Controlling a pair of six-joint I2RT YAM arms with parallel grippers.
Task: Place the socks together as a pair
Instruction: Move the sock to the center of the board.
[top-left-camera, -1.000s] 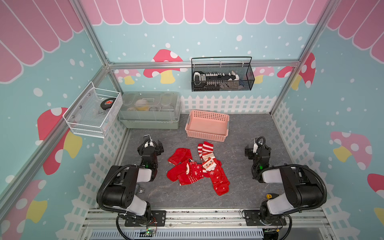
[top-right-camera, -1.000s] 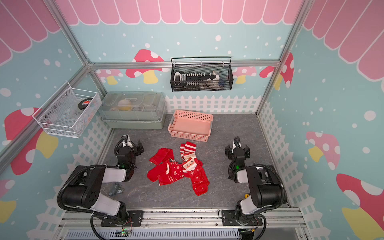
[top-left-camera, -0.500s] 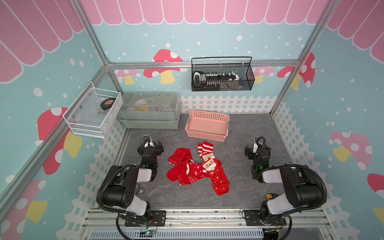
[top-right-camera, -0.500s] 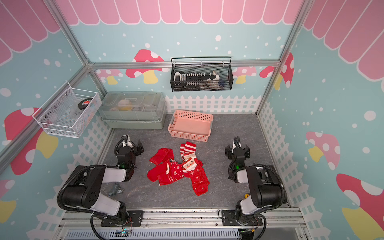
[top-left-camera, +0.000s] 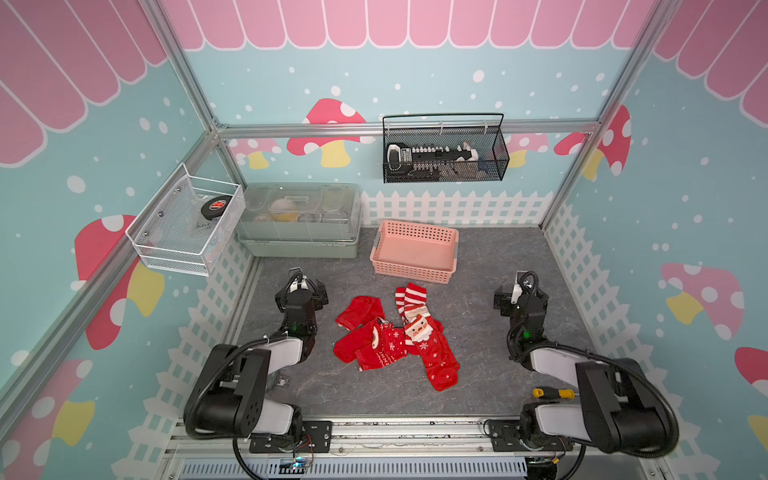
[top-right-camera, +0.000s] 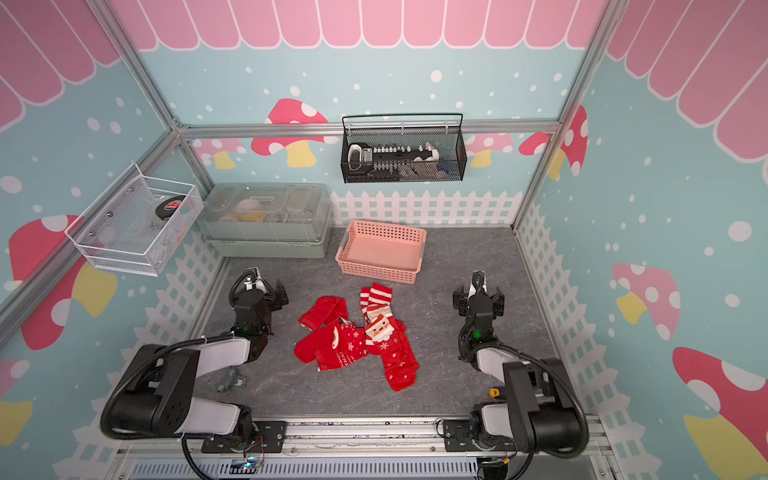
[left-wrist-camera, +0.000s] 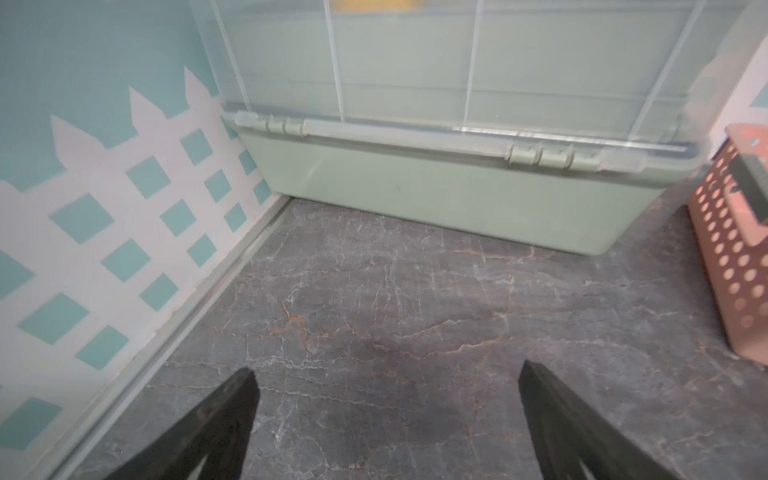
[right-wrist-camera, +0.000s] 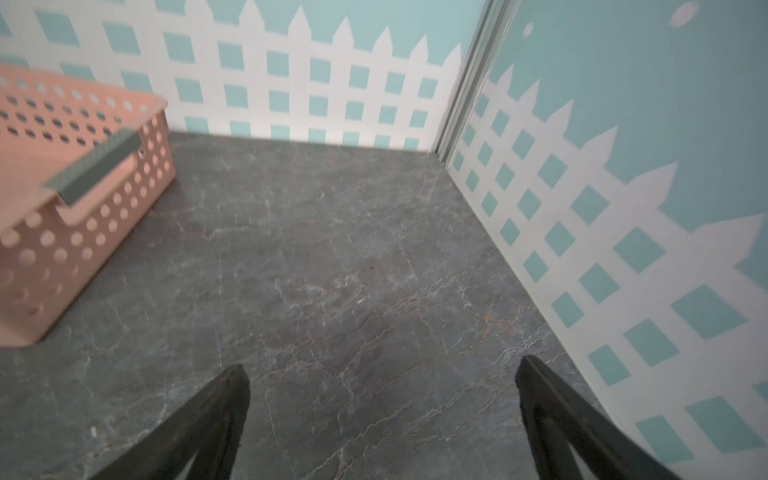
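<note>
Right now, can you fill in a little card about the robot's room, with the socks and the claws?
socks: red, heaped and overlapping mid-table between the two arms, not paired yet
left claw: open, holding nothing, over bare table, apart from the socks
right claw: open, holding nothing, apart from the socks
pink basket: behind the socks, no sock inside
green box: clear lid on, at the back, beside the pink basket
</note>
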